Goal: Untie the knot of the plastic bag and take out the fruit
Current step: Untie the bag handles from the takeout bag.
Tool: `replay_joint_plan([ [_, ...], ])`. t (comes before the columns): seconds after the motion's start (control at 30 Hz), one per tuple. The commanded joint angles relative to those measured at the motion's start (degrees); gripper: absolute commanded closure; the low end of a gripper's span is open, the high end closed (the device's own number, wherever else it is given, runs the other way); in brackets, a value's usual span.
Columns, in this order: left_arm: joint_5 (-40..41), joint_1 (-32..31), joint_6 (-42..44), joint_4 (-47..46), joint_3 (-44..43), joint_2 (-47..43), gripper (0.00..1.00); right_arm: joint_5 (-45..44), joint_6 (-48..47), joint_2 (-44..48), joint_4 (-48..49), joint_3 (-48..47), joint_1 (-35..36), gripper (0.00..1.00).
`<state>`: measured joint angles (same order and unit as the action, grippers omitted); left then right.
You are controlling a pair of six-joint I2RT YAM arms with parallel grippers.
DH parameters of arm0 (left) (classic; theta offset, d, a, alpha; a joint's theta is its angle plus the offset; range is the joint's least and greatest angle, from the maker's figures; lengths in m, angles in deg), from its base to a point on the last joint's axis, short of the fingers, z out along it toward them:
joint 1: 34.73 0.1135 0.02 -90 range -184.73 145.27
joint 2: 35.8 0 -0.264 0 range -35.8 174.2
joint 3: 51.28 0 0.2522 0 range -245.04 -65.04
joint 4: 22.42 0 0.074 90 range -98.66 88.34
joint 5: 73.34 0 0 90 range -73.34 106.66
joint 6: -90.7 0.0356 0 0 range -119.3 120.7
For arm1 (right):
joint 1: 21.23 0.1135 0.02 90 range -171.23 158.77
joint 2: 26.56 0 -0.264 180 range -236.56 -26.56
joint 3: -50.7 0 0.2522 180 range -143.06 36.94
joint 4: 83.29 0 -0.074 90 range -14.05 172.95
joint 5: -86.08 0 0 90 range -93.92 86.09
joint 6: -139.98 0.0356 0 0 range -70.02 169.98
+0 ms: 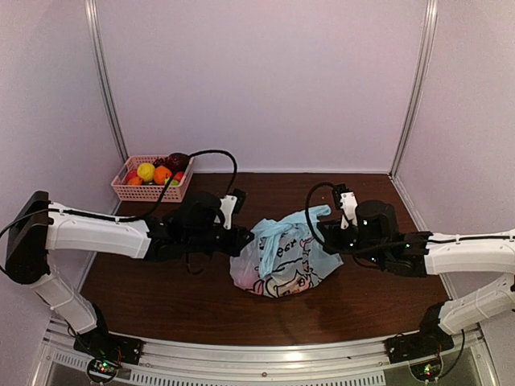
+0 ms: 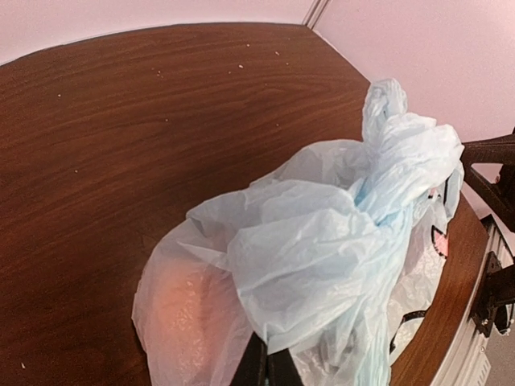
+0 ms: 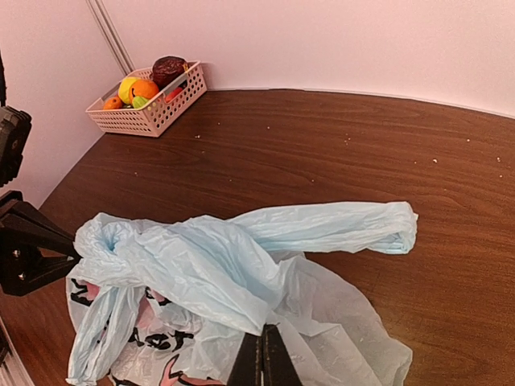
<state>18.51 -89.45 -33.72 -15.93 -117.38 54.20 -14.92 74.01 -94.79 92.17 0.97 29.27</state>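
The light blue plastic bag (image 1: 282,257) with a black-line cartoon print lies mid-table, bulging. My left gripper (image 1: 241,240) is at its left side. In the left wrist view its fingers (image 2: 268,366) are shut on a fold of the bag (image 2: 322,257). My right gripper (image 1: 334,241) is at the bag's right side, shut on another fold (image 3: 261,358). A twisted lump, the knot (image 3: 109,241), sits at the bag's top, and one handle loop (image 3: 346,229) trails to the right. An orange-pink fruit (image 2: 181,310) shows dimly through the plastic.
A pink lattice basket (image 1: 129,191) with several fruit pieces stands at the back left against the wall; it also shows in the right wrist view (image 3: 161,112). White walls enclose the brown table (image 1: 161,281) on three sides.
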Motion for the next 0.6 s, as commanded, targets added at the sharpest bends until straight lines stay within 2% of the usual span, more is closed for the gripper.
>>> replay_joint_plan([
  [0.0,2.4,0.7,-1.1,-0.6,1.9,-2.2,1.0,-3.4,0.5,1.1,-0.5,0.5,0.0,1.0],
  [0.2,1.3,0.7,-0.7,-1.0,2.0,-2.6,1.0,-2.0,0.2,1.2,-0.7,0.2,0.0,1.0],
  [0.23,0.8,0.7,-0.3,-1.1,2.0,-2.6,1.0,-1.8,0.0,1.4,-0.9,-0.1,0.0,0.97],
  [0.33,-0.5,0.7,1.0,-1.0,1.7,-2.9,0.98,-0.8,-1.4,2.0,-2.2,-1.5,0.0,0.71],
  [0.47,-1.5,0.7,2.7,-0.4,1.2,-4.4,0.63,-1.1,-3.1,3.2,-4.6,-3.3,-0.1,0.37],
  [0.57,-0.8,0.6,4.6,1.5,0.3,-6.3,0.4,-1.6,-4.8,3.9,-6.4,-4.7,-0.2,0.22],
])
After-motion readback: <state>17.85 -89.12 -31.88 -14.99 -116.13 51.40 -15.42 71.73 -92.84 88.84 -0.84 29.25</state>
